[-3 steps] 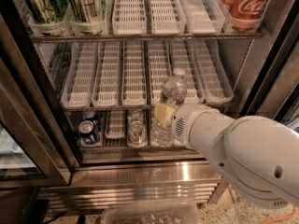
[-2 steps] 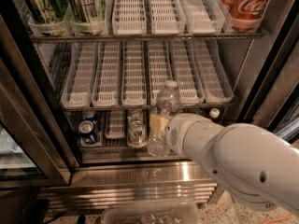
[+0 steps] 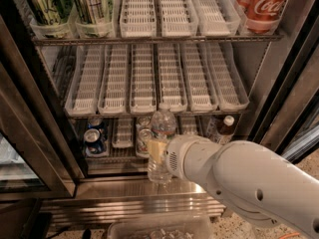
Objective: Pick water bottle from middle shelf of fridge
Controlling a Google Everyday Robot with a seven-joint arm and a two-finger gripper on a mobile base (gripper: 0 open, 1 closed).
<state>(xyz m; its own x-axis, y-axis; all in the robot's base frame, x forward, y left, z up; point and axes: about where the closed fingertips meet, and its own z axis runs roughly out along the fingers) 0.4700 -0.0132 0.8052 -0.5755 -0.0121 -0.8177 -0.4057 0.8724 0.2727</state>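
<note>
The water bottle is clear and ribbed with a white cap. It hangs upright in front of the fridge, its cap level with the front edge of the middle shelf and its base over the steel sill. My gripper is shut on the bottle's middle, reaching in from the right on the white arm. A pale finger pad shows against the bottle's left side. The middle shelf's long white lane trays hold nothing.
Green cans stand top left and red Coca-Cola cans top right. Cans and a small dark bottle sit on the bottom rack. A clear tub lies below the steel base. The open glass door is at left.
The arm has drawn the bottle off the middle shelf, moving it left, down and toward the camera. The bottle stays upright in the gripper.
</note>
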